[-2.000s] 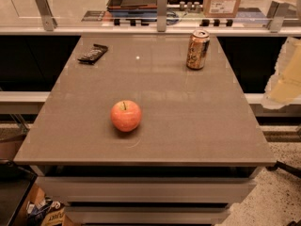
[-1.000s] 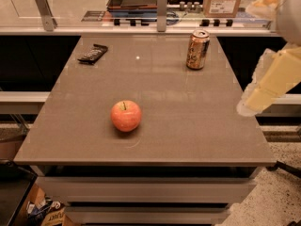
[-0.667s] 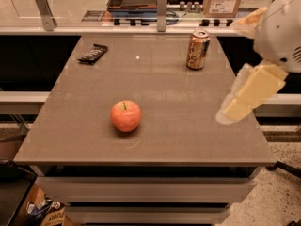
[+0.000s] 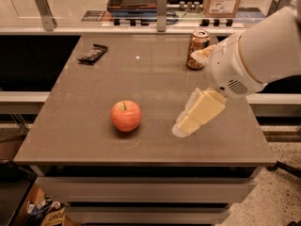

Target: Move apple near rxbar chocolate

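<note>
While end effector point(image 4: 188, 125) is hovering low beside apple point(image 4: 126, 115), on the can point(image 4: 197, 48) side, grip is fully open | apple is resting mid-counter point(image 4: 70, 135), well apart from bar point(image 4: 92, 53) at far corner | risk: an off-centre closing would likely be sending the round apple rolling away.

Red apple point(image 4: 126, 116) upright, front-centre; black rxbar chocolate point(image 4: 92, 53) flat, far-left; hand point(image 4: 182, 127) near apple's right.
</note>
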You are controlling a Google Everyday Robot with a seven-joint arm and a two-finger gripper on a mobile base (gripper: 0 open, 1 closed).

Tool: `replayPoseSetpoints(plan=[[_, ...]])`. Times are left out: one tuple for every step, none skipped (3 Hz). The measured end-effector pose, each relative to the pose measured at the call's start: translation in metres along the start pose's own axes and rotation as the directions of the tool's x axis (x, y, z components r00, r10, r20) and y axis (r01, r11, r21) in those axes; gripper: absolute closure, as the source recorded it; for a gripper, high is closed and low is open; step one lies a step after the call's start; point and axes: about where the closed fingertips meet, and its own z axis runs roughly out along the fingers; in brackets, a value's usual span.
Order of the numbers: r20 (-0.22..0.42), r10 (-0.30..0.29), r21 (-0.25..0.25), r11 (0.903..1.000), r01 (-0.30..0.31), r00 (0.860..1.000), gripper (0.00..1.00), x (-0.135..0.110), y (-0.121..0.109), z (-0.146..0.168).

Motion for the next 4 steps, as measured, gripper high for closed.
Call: replayPoseSetpoints(plan=[[0.058, 0.010, -0.035, 0.9994, -0.008, 0.998, 0.00, -0.015, 0.011, 0.038], [0.100, 0.009, -0.065, 0.9979, -0.002, 0.995, 0.00, -0.033, 0.023, 0.068], [0.100, 0.009, -0.065, 0.9979, -0.002, 0.995, 0.00, -0.033, 0.023, 0.068], [0.102, 0.020, -0.115, 0.9933, -0.008, 0.995, 0.00, -0.035, 0.022, 0.091]])
